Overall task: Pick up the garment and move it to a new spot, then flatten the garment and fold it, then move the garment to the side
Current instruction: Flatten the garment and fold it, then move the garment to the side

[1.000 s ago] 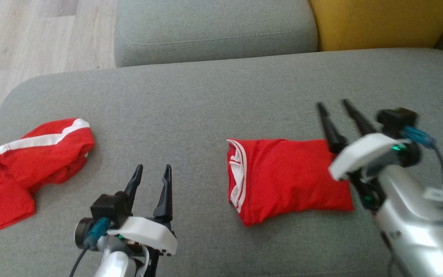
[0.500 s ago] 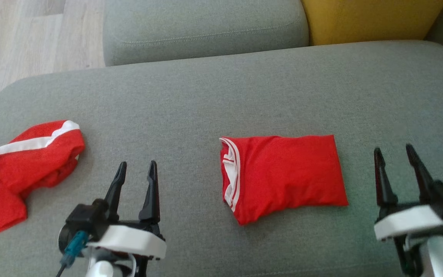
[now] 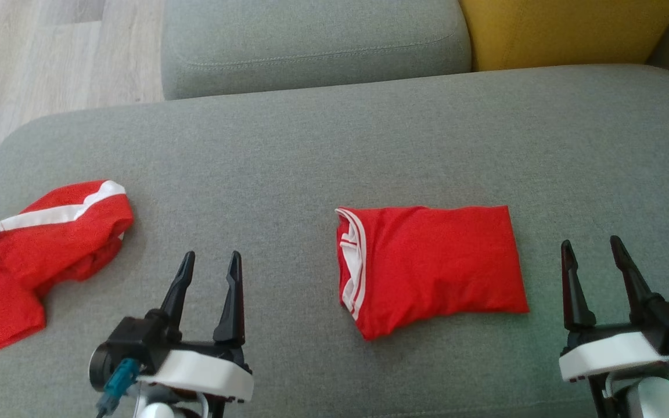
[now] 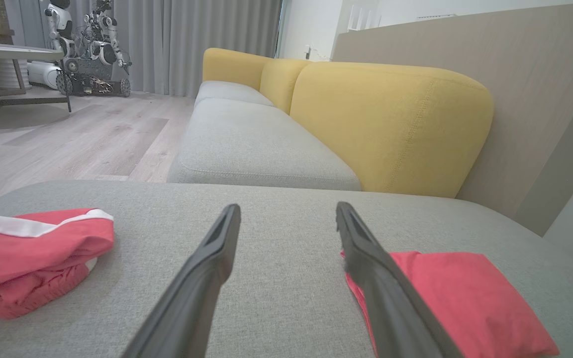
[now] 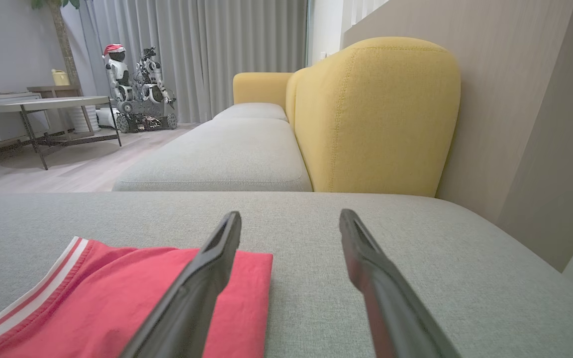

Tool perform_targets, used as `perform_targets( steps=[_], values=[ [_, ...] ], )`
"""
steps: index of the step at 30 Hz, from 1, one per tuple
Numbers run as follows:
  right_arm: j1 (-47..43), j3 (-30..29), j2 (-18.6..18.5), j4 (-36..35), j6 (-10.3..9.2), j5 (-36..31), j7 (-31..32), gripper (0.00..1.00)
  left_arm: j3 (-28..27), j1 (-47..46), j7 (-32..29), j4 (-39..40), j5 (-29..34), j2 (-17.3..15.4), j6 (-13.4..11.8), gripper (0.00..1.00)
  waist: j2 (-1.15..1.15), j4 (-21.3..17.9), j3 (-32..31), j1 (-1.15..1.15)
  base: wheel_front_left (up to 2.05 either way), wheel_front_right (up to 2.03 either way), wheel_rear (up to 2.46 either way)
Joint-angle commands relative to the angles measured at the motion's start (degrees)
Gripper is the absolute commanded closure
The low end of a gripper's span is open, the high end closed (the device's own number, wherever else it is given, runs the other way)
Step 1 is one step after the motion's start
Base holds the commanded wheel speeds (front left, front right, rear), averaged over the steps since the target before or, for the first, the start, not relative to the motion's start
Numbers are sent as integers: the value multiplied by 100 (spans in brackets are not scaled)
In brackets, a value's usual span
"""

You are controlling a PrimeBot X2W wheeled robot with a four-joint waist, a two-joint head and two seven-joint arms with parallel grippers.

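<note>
Crumpled red garment [image 3: 38,244] with a white stripe lies well to the left of the left end effector [image 3: 212,255], not touching it, on the grey sofa seat [image 3: 334,145]. Wood floor [image 3: 32,52] is beyond it, up and left of that end effector.

Left end effector: fingers spread wide, nothing between them, bare seat fabric under the tips. Cannot tell if it touches the seat.

Folded red garment [image 3: 433,267] lies flat on the seat between the two end effectors, right of the left one and just left of the right one, touching neither. Its white-trimmed edge faces the left end effector and its plain folded edge faces the right one. In the right wrist view the middle of the garment is partly hidden behind one finger.

Right end effector [image 3: 590,241]: jaws wide, empty, near the garment's right edge, tips over bare seat.

Ahead of both sets of fingertips is a second grey cushion [image 3: 311,40]. The yellow backrest [image 3: 567,29] is ahead of the right end effector.
</note>
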State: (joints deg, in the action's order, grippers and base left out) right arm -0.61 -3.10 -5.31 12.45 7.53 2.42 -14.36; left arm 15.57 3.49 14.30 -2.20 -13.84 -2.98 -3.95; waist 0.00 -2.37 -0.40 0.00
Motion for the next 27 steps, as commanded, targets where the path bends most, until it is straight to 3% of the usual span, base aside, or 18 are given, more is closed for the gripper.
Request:
perform_targets(
  steps=[1, 11, 20, 27],
  values=[
    [106, 95, -12, -209, -4, -66, -60, 0, -184, -170, 70, 154, 39, 11, 26, 0, 0, 6, -4, 0, 0, 0, 0],
    [164, 107, 52, -45, -4, 84, 71, 0, -112, -209, 70, 111, 61, 11, 36, 0, 0, 32, 121, 0, 0, 0, 0],
    [840, 193, 199, 912, -4, 958, 858, 0, -23, -454, 70, 34, 129, 11, 91, 0, 0, 134, 547, 0, 0, 0, 0],
    [1326, 204, 223, 1594, -4, 1164, 1108, 0, 55, -609, 70, -20, 154, 11, 89, 0, 0, 211, 802, 0, 0, 0, 0]
  ],
)
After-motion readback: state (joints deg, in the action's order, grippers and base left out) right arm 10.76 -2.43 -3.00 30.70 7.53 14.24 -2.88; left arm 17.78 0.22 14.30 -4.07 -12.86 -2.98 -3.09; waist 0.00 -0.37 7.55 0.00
